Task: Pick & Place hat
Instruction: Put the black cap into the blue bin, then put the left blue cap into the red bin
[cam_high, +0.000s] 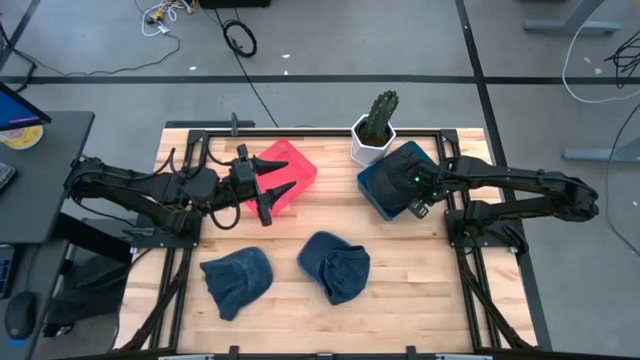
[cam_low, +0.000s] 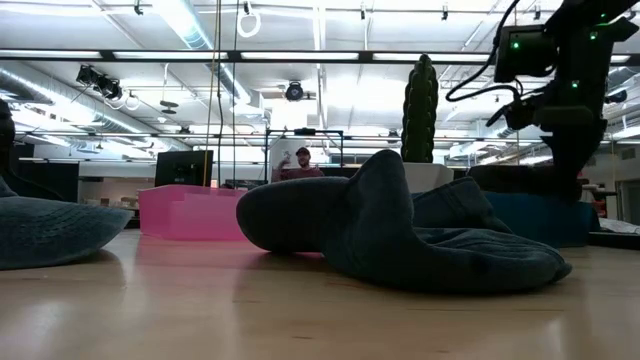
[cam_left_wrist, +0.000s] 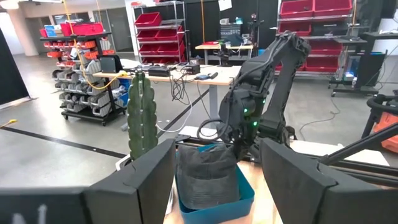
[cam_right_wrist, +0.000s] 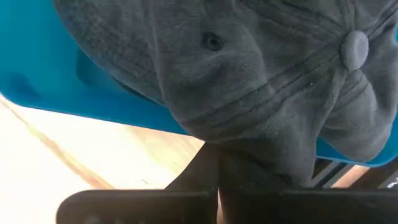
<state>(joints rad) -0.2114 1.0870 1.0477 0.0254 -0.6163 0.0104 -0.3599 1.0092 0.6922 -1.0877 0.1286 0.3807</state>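
Hat (cam_right_wrist: 261, 81), dark denim with a top button, hangs pinched in the right fingers (cam_right_wrist: 249, 165) over the blue bin (cam_high: 380, 190).

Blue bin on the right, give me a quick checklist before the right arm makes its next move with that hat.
1. Hat inside blue bin: ok.
2. Right gripper over the bin: ok.
3. Right gripper released the hat: not yet; its fingers are shut on it.
4. Cactus pot beside the bin upright: ok.
5. Left gripper clear, open over the pink bin: ok.
6. Two hats left on the table: ok.
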